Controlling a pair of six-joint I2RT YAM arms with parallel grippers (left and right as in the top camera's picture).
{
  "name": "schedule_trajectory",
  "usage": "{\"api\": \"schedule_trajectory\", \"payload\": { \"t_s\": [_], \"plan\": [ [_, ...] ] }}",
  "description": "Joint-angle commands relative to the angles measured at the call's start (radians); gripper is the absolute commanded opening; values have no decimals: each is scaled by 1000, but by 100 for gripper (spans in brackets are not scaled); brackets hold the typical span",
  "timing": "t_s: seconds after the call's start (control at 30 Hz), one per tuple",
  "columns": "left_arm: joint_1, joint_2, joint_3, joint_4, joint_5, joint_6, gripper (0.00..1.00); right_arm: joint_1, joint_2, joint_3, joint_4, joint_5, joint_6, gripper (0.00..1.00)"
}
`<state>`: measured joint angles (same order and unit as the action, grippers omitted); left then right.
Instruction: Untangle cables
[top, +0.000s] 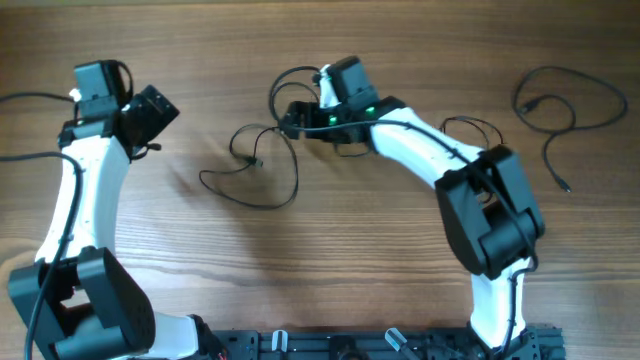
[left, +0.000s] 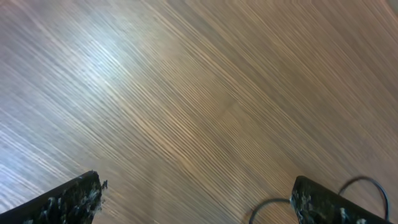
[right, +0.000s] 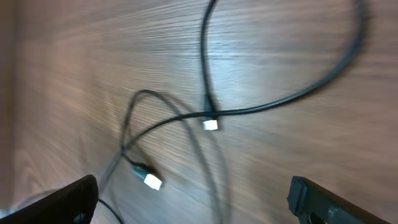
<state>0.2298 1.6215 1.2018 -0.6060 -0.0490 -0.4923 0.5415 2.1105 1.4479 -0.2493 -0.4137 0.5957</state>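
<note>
Thin black cables (top: 262, 170) lie in loose crossing loops on the wooden table (top: 330, 260), left of centre. My right gripper (top: 292, 122) hovers open at their upper right end. The right wrist view shows its fingers (right: 65, 202) wide apart above crossed strands (right: 273, 102), with two light plug tips (right: 210, 125) (right: 153, 181) on the wood. My left gripper (top: 152, 115) stands open to the left of the tangle. In the left wrist view its gripper (left: 196, 200) spans bare wood, and a cable loop (left: 368, 182) curves past the right fingertip (left: 320, 202). Neither gripper holds anything.
Another black cable (top: 565, 100) lies by itself in a loose loop at the far right. A thin loop (top: 470, 128) shows beside the right arm's white forearm (top: 420, 140). Thicker arm wiring (top: 30, 98) runs off the left edge.
</note>
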Motion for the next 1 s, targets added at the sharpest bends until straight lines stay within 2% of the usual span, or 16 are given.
{"api": "schedule_trajectory", "payload": {
  "t_s": [0.0,0.1,0.33,0.5,0.77,0.97],
  "plan": [
    [27,11,5,2,-9,-13,100,80,18,3,23,176,223,99],
    [32,11,3,-1,-13,-13,100,152,18,3,32,323,243,99],
    [35,11,3,0,-13,-13,100,254,18,4,49,514,219,99],
    [34,11,3,0,-13,-13,100,264,19,23,76,526,172,100],
    [35,11,3,0,-13,-13,100,269,27,236,-175,550,52,99],
    [35,11,3,0,-13,-13,100,273,45,250,-221,549,30,100]
  ]
}}
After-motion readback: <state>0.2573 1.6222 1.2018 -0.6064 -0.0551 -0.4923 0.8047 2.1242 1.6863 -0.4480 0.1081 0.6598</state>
